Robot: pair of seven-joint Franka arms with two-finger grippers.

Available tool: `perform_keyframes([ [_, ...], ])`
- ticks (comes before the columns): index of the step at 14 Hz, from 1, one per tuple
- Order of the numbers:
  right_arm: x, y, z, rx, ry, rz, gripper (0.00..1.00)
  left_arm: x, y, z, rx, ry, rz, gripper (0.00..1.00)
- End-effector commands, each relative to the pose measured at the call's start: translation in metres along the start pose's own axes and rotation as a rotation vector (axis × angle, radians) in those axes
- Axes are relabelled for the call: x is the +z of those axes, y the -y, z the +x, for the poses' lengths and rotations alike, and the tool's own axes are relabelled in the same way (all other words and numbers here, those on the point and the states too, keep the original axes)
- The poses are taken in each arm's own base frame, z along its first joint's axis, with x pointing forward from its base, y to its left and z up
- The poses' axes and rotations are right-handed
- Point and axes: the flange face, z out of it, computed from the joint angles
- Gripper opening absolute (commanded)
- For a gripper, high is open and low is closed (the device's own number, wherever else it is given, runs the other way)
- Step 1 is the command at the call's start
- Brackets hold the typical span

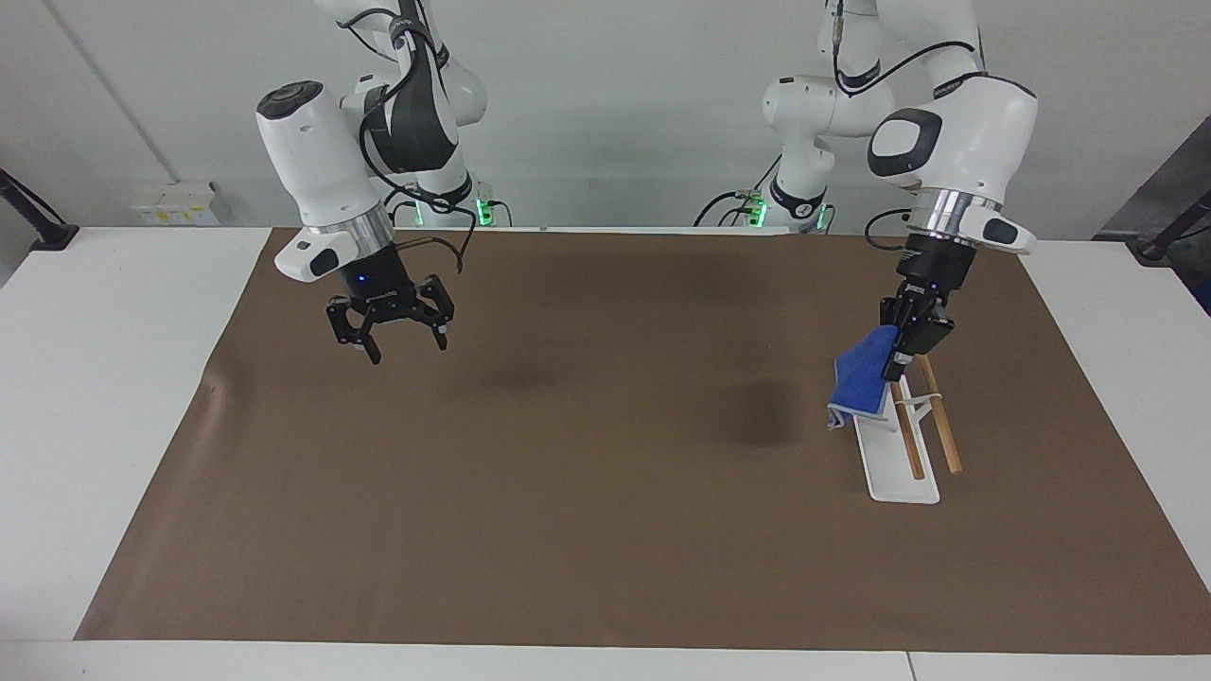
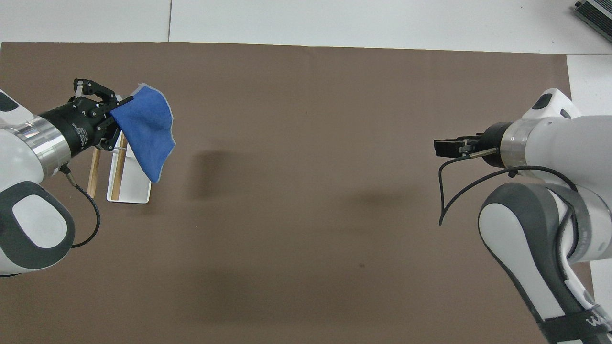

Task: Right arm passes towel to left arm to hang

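Observation:
The blue towel (image 1: 859, 380) hangs by one corner from my left gripper (image 1: 897, 367), which is shut on it. It dangles in the air over the end of the white rack (image 1: 899, 478) that is farther from the robots, beside the two wooden rods (image 1: 912, 449). Whether the cloth touches the rods I cannot tell. In the overhead view the towel (image 2: 146, 126) spreads out from the left gripper (image 2: 118, 106) and covers part of the rack (image 2: 136, 191). My right gripper (image 1: 407, 348), with a green light above it, points down, open and holding nothing, over the mat toward the right arm's end (image 2: 441, 147).
A brown mat (image 1: 568, 492) covers most of the white table (image 1: 114, 378). The rack stands on it toward the left arm's end. The right arm is moving back toward its own end.

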Motion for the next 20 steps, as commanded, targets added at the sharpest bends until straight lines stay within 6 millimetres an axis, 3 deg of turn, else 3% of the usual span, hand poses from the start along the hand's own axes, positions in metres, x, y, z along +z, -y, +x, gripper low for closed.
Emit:
perform_keyframes([
  [1,-0.026,-0.001,0.016,0.029,0.046,-0.054,1.0,0.0,0.012,0.028,-0.018,-0.048,-0.011,0.0],
  [7,-0.083,-0.01,0.026,0.061,0.123,-0.1,1.0,0.012,0.025,0.095,-0.117,-0.16,-0.051,0.0],
  [14,-0.133,-0.04,0.025,0.122,0.152,-0.106,1.0,0.0,0.038,0.163,-0.21,-0.242,-0.051,0.0],
  [17,-0.148,-0.058,0.02,0.157,0.193,-0.11,1.0,0.007,0.044,0.173,-0.222,-0.256,-0.043,0.0],
  [20,-0.144,-0.067,0.014,0.176,0.231,-0.108,1.0,0.016,0.05,0.177,-0.231,-0.259,-0.028,0.01],
])
